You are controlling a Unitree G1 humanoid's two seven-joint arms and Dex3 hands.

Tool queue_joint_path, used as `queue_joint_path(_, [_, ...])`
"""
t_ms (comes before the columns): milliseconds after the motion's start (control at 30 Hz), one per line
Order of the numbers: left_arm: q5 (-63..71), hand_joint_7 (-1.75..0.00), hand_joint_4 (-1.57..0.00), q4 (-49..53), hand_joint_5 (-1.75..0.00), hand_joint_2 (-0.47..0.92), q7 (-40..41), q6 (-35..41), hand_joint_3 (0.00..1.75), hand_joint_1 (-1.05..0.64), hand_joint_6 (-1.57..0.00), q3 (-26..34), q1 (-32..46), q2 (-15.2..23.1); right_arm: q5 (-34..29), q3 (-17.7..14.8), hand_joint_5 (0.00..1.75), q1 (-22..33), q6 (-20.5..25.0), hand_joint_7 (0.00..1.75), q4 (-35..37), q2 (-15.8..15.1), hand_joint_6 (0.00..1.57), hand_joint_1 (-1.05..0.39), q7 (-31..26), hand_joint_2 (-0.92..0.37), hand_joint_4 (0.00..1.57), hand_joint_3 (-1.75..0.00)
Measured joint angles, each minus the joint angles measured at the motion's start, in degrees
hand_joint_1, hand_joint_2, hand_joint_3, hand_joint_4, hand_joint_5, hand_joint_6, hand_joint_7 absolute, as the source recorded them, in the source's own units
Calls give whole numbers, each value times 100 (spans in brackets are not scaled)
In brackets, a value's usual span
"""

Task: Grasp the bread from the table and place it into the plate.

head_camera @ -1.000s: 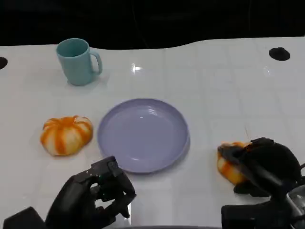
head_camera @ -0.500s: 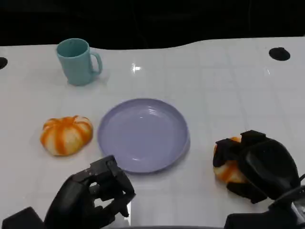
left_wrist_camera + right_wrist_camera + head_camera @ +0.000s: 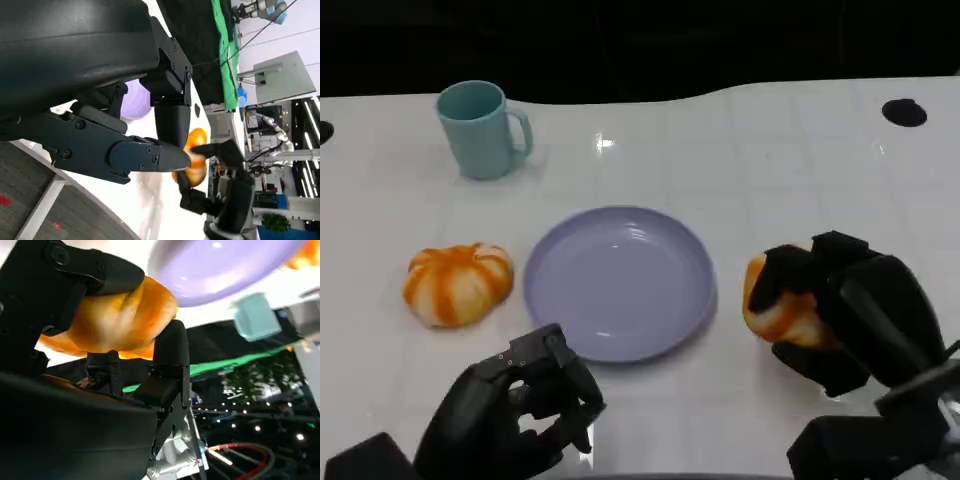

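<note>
My right hand grips an orange-and-white bread roll, lifted just right of the lavender plate. The right wrist view shows that roll wrapped by my fingers, with the plate beyond it. A second striped bread roll lies on the table left of the plate. My left hand hovers near the table's front edge with fingers curled in and nothing in them. From the left wrist view I see my left fingers, the held roll and my right hand past them.
A teal mug stands at the back left of the white table. Small black holes mark the table's far right and far left. The table's back edge meets a dark background.
My right hand closed around the roll at the right, lifted it off the table and carried it leftward toward the plate. The left hand stayed in place.
</note>
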Motion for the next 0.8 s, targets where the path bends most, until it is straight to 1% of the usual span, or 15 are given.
queue_joint_path(100, [21,-158,-69,0,-175,92,4,2,31,-53,-59,-14,-8,-2,156,30,175,-196,0,158,-32,283,82,-17,223,-19,101,-150])
queue_joint_path(167, [55,-157,-69,0,-175,92,10,4,31,-53,-59,-21,-7,-2,210,65,175,-366,0,157,46,456,82,-17,299,-19,99,-150])
queue_joint_path(233, [64,-157,-69,-1,-175,92,10,5,31,-52,-59,-25,-3,-6,232,131,175,-573,-1,161,239,645,80,-16,353,-20,98,-150])
queue_joint_path(400, [69,-158,-68,2,-175,92,10,0,32,-52,-59,-25,5,-9,279,215,175,-1038,-51,170,976,1042,75,-14,362,-25,97,-149])
queue_joint_path(567, [74,-159,-68,18,-175,92,10,-19,32,-52,-59,-28,1,-8,394,326,175,-1542,-62,172,1797,1441,71,-13,369,-26,96,-144])
queue_joint_path(667, [90,-159,-68,21,-175,92,10,-22,32,-52,-59,-31,1,-8,442,357,175,-1896,-99,170,2388,1668,71,-14,343,-27,96,-143])
queue_joint_path(767, [107,-159,-68,46,-175,92,10,-45,32,-52,-59,-32,2,-7,469,369,175,-2245,-73,165,2968,1869,71,-14,298,-29,93,-140])
queue_joint_path(800, [115,-159,-68,63,-175,92,10,-55,32,-52,-59,-34,2,-7,493,367,175,-2339,-55,160,3145,1933,72,-14,289,-30,92,-138])
